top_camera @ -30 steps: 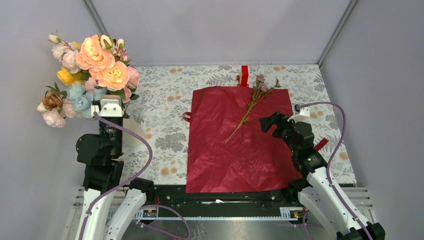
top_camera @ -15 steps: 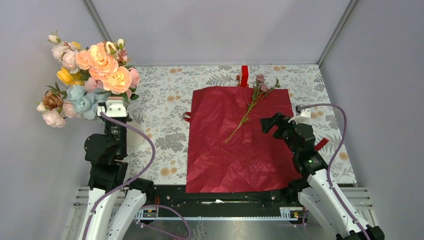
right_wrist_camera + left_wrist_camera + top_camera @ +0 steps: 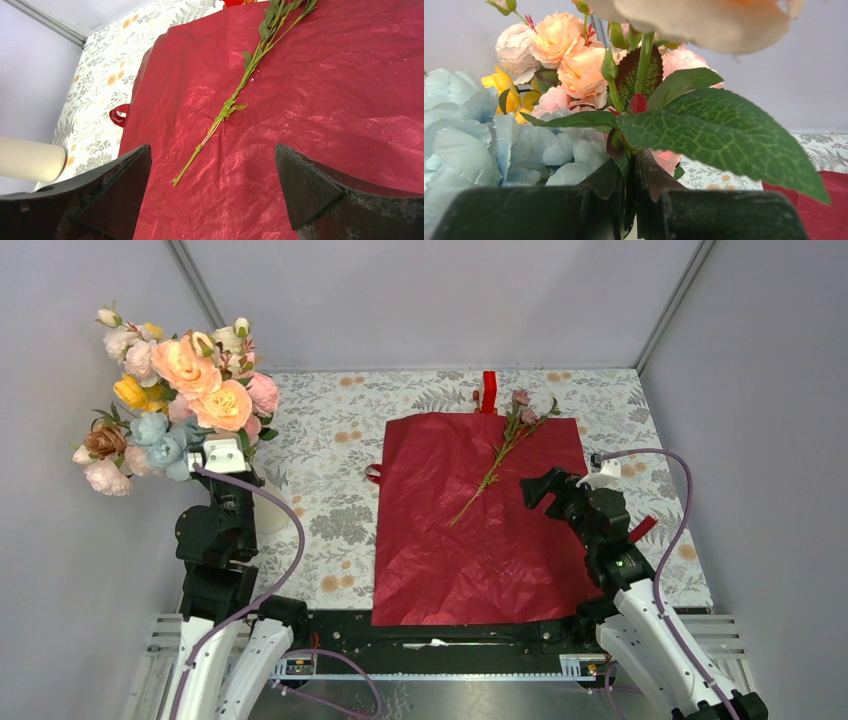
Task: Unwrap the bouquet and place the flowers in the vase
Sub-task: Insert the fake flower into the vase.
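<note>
Left end effector grips the stems of the flowers near the vase; right end effector hovers fully open above wrapping paper bearing one stem.

One red paper lies in the middle. One thin stem with small pink flowers lies on it, toward 1 o'clock. There are three ribbon bits: a strip at 12 o'clock of the paper, a loop at 9 o'clock and another strip at 3 o'clock. One white vase stands at 8 o'clock. One big bunch is at 10 o'clock. It has two big peach roses, a few yellow flowers and one brown flower. The blue ones are too crowded to count.
</note>
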Robot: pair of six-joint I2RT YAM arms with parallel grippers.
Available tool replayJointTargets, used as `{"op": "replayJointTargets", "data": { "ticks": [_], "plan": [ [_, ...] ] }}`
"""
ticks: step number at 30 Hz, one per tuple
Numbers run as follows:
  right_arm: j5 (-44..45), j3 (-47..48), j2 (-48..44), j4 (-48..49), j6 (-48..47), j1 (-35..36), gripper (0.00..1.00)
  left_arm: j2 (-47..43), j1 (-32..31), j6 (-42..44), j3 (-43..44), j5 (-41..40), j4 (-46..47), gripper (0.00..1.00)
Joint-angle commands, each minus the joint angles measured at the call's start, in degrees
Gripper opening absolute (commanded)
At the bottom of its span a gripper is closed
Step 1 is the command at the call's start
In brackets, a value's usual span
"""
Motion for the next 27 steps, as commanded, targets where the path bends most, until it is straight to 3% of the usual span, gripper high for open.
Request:
{"op": "replayJointTargets", "data": {
  "ticks": [1, 8, 19, 27],
  "plan": [
    [-0.6, -0.2, -0.8, 1.5, 0.5, -0.6, 0.99, 0.6, 0.7, -1.8, -0.4, -5.1, -0.6, 0.00],
    [-0.6, -0.5, -0.8, 1.6, 0.7, -0.6, 0.99, -0.7, 1.0, -3.1, -2.9, -7.3, 1.0, 0.00],
    [-0.6, -1.1, -1.0, 1.7, 0.9, -0.6, 0.99, -0.3, 1.4, -10.5, -3.3, -8.1, -4.6, 0.00],
    [-0.6, -1.6, -1.4, 1.5, 1.1, -0.7, 0.99, 0.4, 2.1, -8.4, -4.1, -11.3, -3.8, 0.00]
  ]
}}
